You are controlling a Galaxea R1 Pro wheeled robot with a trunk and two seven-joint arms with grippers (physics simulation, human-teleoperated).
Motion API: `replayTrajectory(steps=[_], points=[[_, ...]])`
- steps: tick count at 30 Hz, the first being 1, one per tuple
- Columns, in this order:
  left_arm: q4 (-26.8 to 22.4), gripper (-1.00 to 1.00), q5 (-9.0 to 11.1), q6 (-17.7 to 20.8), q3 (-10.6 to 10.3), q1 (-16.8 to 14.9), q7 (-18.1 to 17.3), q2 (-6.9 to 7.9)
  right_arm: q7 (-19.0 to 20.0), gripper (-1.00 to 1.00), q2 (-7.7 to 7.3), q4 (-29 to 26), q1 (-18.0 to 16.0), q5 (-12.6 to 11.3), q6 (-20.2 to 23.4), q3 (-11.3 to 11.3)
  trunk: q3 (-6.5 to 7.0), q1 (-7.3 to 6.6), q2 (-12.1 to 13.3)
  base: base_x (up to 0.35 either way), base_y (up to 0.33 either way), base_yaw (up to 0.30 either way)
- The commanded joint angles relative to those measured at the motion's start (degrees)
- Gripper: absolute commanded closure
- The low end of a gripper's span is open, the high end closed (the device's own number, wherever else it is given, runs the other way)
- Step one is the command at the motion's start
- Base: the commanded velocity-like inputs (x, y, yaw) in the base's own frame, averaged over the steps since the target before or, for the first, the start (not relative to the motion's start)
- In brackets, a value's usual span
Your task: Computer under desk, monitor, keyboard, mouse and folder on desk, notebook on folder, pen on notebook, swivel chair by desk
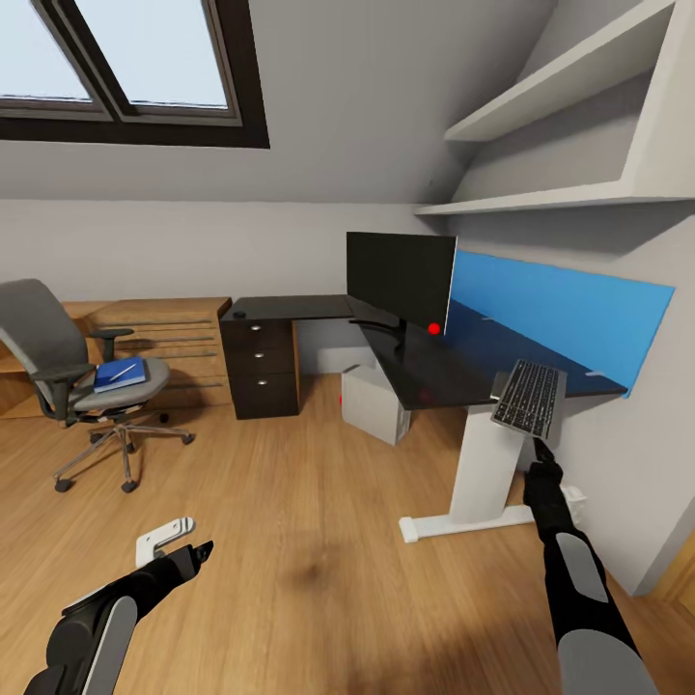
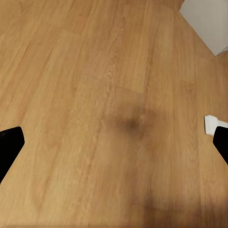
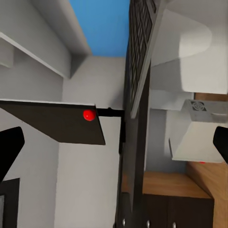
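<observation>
Head view: an attic bedroom with an L-shaped black-topped table (image 1: 405, 372) on white legs against a wall fitted with a blue panel (image 1: 560, 314). A wide black monitor (image 1: 401, 275) with a red dot at its lower corner stands on the table. The right gripper (image 1: 537, 446) is raised at the table's near end, open and empty, just short of the keyboard (image 1: 529, 396), which rests on the top and sticks out over its edge. The keyboard has a silver-grey frame and dark keys. A pale grey computer (image 1: 375, 403) sits on the floor (image 1: 309, 541) under the table, beside the black drawer unit (image 1: 261, 367). A small dark mouse (image 1: 238, 314) lies on the far wing. Well apart to the left, the grey chair (image 1: 72, 372) carries a blue folder (image 1: 120, 374) with a thin white pen (image 1: 122, 372) on it; a light wooden chest (image 1: 169, 338) stands behind. The left gripper (image 1: 198, 554) hangs low over the floor, empty, near a white bracket (image 1: 162, 540).

Left wrist view: bare wooden floor (image 2: 95, 95) between spread black fingertips (image 2: 9, 142), jaws released.

Right wrist view: keyboard (image 3: 137, 71) seen edge-on at close range, running away from the camera, with the monitor (image 3: 57, 121), its red dot, and the computer (image 3: 199, 133) beyond; fingertips (image 3: 9, 142) sit at the frame edges.
</observation>
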Motion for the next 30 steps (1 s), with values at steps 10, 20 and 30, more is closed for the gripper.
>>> replayTrajectory(steps=[10, 20, 30], points=[[-0.1, -1.0, 0.6, 0.2, 0.1, 0.0, 0.5, -0.04, 0.2, -1.0, 0.22, -0.5, -0.1, -1.0, -1.9, -0.5, -0.06, -0.01, 0.0, 0.0, 0.0, 0.0], [-0.1, -1.0, 0.6, 0.3, 0.1, 0.0, 0.4, -0.04, 0.3, -1.0, 0.46, -0.5, -0.1, -1.1, -5.4, -0.5, -0.06, -0.01, 0.0, 0.0, 0.0, 0.0], [-0.1, -1.0, 0.6, 0.3, 0.1, 0.0, 0.4, -0.04, 1.2, -1.0, 0.22, -0.5, -0.1, -0.7, -5.9, -0.5, -0.06, -0.01, 0.0, 0.0, 0.0, 0.0]])
